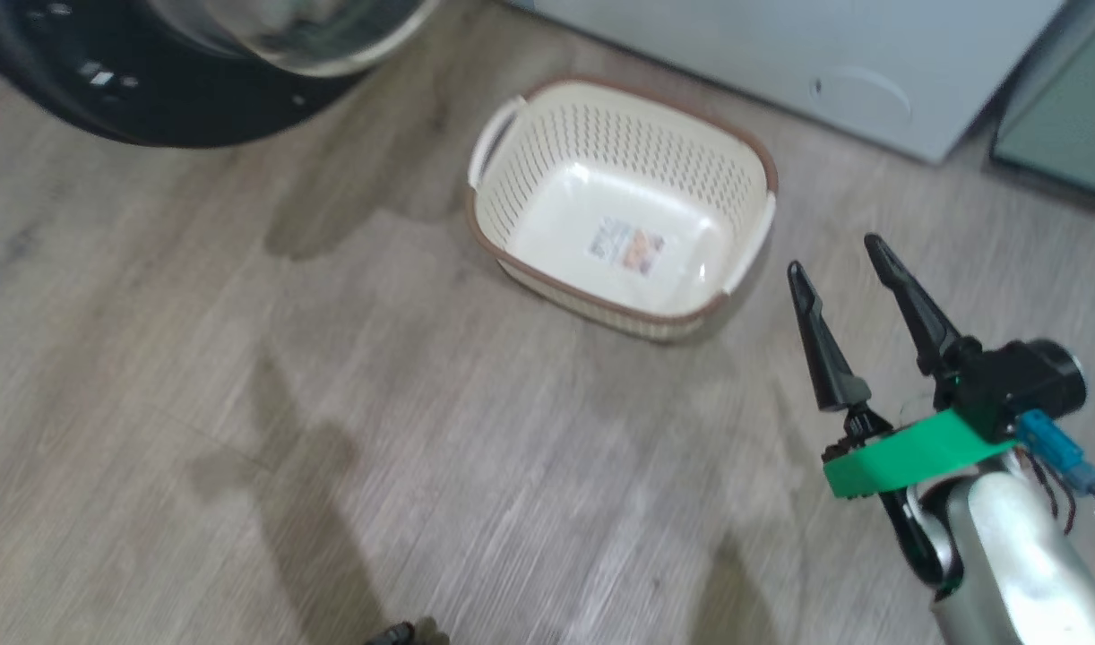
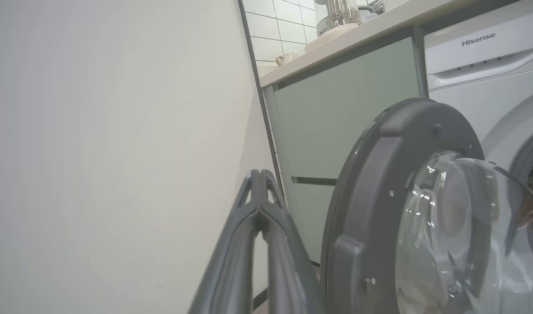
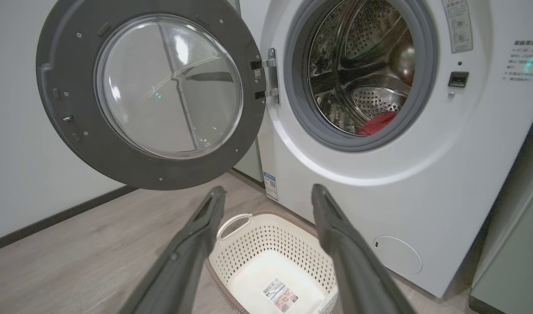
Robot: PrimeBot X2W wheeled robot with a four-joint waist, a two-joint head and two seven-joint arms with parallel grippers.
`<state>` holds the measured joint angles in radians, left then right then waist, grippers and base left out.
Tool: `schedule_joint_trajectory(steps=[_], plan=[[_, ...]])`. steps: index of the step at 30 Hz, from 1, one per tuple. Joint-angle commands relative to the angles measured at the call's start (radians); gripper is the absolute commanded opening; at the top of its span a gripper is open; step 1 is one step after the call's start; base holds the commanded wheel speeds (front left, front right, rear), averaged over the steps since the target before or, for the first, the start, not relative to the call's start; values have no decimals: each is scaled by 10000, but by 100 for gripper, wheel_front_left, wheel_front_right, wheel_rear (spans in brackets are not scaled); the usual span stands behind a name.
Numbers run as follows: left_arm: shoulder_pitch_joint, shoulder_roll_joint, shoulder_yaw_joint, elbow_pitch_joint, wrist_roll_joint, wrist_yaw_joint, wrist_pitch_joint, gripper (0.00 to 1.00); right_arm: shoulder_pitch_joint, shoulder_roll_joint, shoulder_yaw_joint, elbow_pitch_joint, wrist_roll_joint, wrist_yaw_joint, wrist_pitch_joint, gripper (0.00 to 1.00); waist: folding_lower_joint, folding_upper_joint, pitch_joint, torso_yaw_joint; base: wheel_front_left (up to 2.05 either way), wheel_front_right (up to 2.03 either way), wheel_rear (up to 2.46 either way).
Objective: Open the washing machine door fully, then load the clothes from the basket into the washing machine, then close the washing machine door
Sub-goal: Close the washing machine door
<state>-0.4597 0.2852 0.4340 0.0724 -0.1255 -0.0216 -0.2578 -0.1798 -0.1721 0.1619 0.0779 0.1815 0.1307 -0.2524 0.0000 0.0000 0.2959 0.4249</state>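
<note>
The long dark fingers of our right gripper (image 3: 267, 189) stand spread wide; the cream perforated plastic basket (image 3: 266, 237) sits just beyond their tips. Above them we see the big white front-loading washing machine (image 3: 380, 192), its round black-rimmed glass door (image 3: 70, 109) wide open, a bright red garment (image 3: 375, 124) in the steel drum (image 3: 367, 48). The fingers of our left gripper (image 2: 260, 174) are pressed together, that door just right of them.

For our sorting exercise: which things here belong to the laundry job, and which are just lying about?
Job: washing machine door, red clothes, basket, washing machine.
Lying about: pale green cabinet, glass jug, cup.
</note>
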Motion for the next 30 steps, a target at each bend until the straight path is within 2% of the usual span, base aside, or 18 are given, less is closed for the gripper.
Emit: schedule_joint_trajectory(steps=[1,8,11,15,22,30], plan=[[-475,751,512,-36,-61,-86,-40,0,-247,-92,255,-394,-42,0,-61,100,0,0,661,-510,0,0,0],[-3160,1680,1805,3248,-1208,-395,-40,0,-608,-386,292,-543,-31,0,13,100,0,0,1372,-1029,0,0,0],[-4140,2165,2645,5021,-1779,85,13,0,-810,-446,458,-578,-17,0,36,100,0,0,1593,-1357,0,0,0],[-4976,3021,3171,7036,-2156,459,231,0,-969,-455,469,-583,28,0,25,100,0,0,1814,-1714,0,0,0],[-6394,3596,4764,9266,-4037,490,1010,0,-1020,-428,593,-512,77,0,-22,100,0,0,2034,-2162,0,0,0],[-7326,3622,5392,10789,-5182,197,2274,0,-1105,-386,623,-452,92,0,-66,100,0,0,2127,-2407,0,0,0]])
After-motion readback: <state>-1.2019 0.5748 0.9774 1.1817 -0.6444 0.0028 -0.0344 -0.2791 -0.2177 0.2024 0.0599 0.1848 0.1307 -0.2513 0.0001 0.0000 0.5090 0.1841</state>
